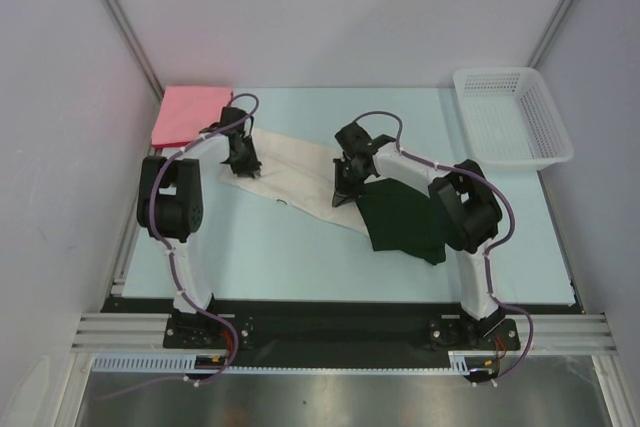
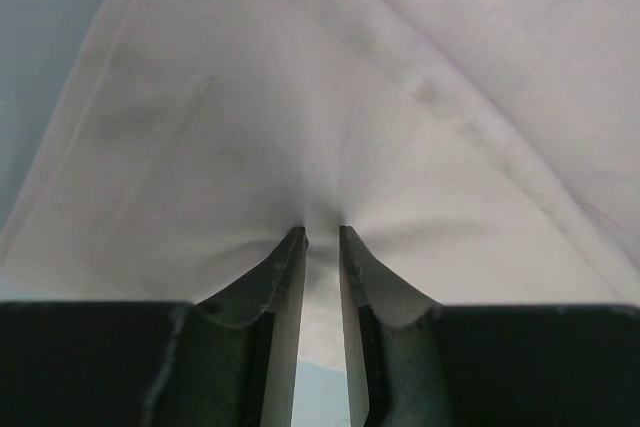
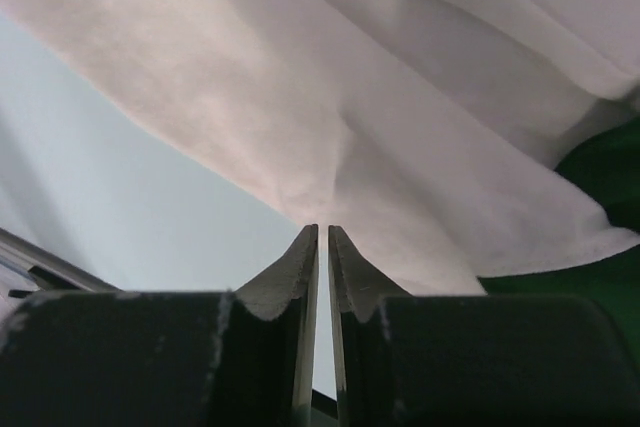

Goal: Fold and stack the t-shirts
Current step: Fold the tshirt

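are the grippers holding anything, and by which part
Both pinch the cream shirt: left gripper on the cloth at its left end, right gripper on its cream edge beside the dark green part.

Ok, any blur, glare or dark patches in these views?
Top view: sharp, evenly lit, dull glare on the metal strip. Left wrist: shirt looks soft, left fingers dark, underexposed. Right wrist: shirt equally soft, right fingers dark too.

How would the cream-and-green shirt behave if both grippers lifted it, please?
Probably floppy: the cream-and-green shirt puckers where the left gripper pinches it. It would likely sag between that and the right gripper. Thin folds suggest it is light.
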{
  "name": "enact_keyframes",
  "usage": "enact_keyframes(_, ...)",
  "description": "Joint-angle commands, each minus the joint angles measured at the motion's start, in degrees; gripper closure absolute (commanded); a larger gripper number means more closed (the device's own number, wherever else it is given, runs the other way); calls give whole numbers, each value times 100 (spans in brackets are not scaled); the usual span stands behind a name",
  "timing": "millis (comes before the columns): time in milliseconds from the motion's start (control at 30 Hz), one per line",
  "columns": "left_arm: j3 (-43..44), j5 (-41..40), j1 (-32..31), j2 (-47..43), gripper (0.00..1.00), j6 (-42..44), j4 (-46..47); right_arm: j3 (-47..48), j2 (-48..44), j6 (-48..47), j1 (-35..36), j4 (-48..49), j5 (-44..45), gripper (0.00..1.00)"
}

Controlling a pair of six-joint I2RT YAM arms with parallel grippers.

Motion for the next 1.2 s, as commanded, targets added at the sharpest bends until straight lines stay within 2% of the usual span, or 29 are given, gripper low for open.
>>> enact_keyframes(0,-403,-492,160,-220,74,157,-412,246,204,37,-153,-27,270,86)
enact_keyframes(167,-720,-527,213,-511,74,147,-245,430,397,-95,-294,-115,577,86)
enact_keyframes(533,-686,-641,222,-599,75,183,-201,975,695,-201,-417,-326,1648,86)
enact_keyframes(667,-712,-449,222,-747,76,262,-201,1143,723,-254,-496,-423,1203,86)
enact_keyframes(767,-913,-168,152,-1107,73,314,-43,968,127,-315,-488,-432,816,80)
enact_keyframes(800,-1036,-80,125,-1439,68,297,10,784,-101,-341,-505,-432,763,69)
enact_keyframes(833,-1081,-1,38,-1582,66,210,80,713,-556,-359,-592,-466,736,65)
enact_keyframes(900,-1195,236,-138,-2029,56,104,151,546,-893,-412,-742,-763,527,52)
enact_keyframes(1000,-1257,613,-673,-2373,47,-116,273,72,-1552,-534,-1303,-1230,167,48)
enact_keyframes(1067,-1336,1000,-1157,-2585,44,-326,598,-674,-2243,-666,-1750,-1284,69,45)
enact_keyframes(1133,-1467,1893,-1638,-2559,44,-667,1053,-1445,-2685,-745,-2103,-1310,-89,44)
enact_keyframes(1167,-1546,2099,-1816,-2524,44,-783,1169,-1728,-3149,-772,-2531,-1311,-308,44)
